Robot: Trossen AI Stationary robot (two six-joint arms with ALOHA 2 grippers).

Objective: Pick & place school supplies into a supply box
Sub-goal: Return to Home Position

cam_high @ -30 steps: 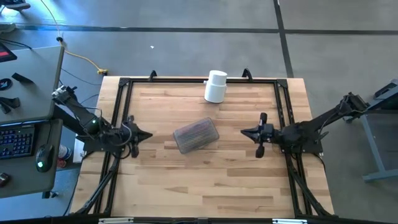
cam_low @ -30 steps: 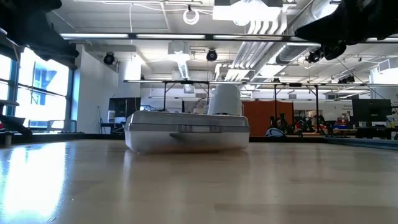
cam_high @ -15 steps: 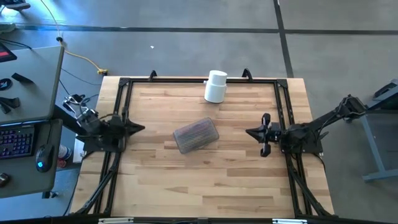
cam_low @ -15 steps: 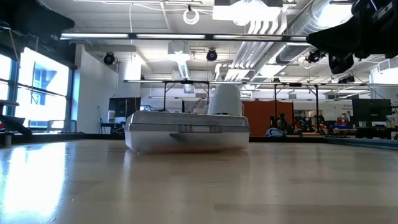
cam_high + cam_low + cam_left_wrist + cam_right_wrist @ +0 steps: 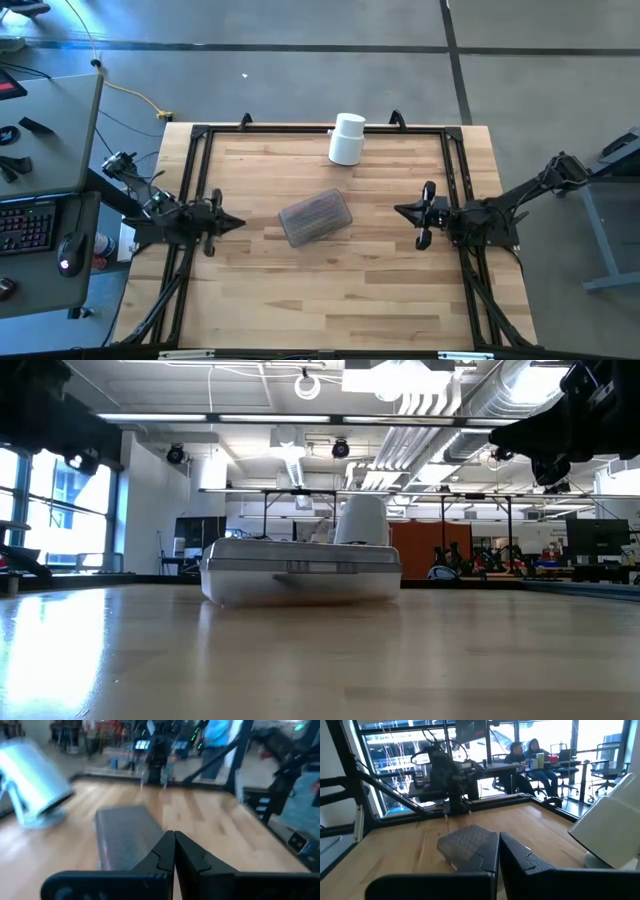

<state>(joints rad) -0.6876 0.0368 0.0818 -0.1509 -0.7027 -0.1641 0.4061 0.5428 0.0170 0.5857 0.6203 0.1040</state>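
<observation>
Arms backed off to bench (image 5: 330, 300) sides; left tool (image 5: 230, 222), right tool (image 5: 402, 211) pinched tight, empty; supply box (image 5: 315, 217) lidded, looks done.

The box (image 5: 315, 217) lies mid-table; the white container (image 5: 347, 139) stands apart from it at the far edge. Bare table (image 5: 330, 290) spreads left, right and near of the box, open for passing.
</observation>
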